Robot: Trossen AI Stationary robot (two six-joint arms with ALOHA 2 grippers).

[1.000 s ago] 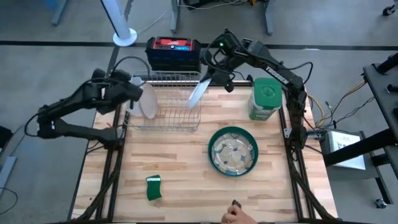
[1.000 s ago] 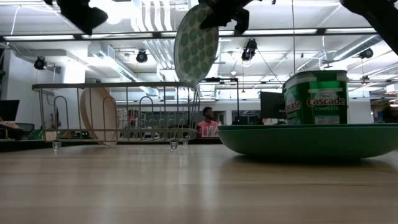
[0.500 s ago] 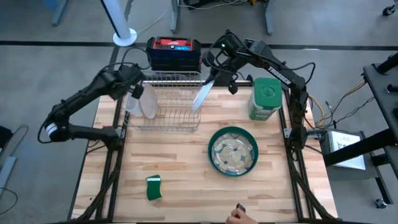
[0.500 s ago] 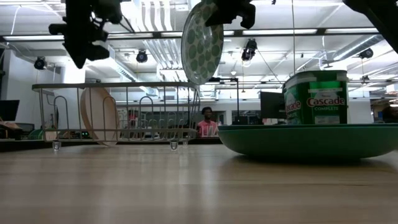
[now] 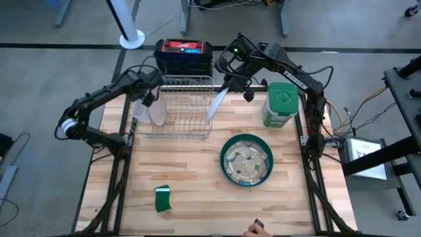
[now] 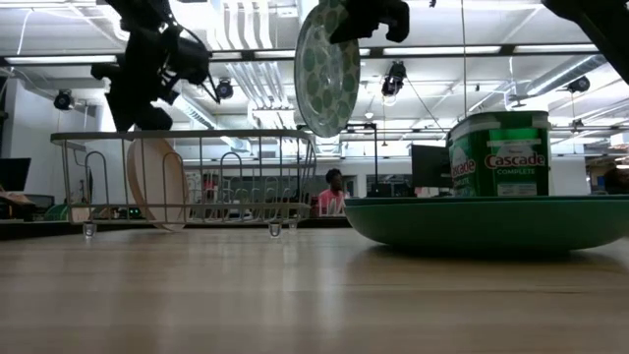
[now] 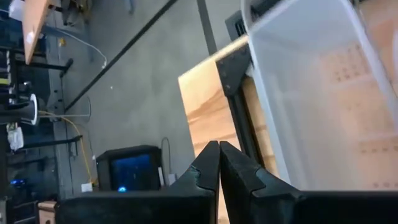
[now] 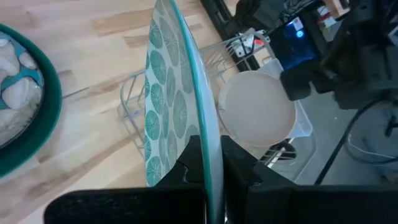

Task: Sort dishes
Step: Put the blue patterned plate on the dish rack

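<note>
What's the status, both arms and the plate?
Right gripper shut on patterned plate, held on edge above rack. Left gripper shut, empty, above whitish plate in rack. Nothing blocking the slots.

Patterned plate [image 5: 218, 103] on edge, aloft; whitish plate [image 5: 157, 108] racked; teal plate [image 5: 247, 161] flat

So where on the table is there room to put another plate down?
The bare wood between the sponge and the green plate is free, and so is the strip in front of the rack. It's crowded at the back: the right gripper holds a patterned plate over the rack, beside the tub, and the left gripper hovers by the whitish plate.
</note>
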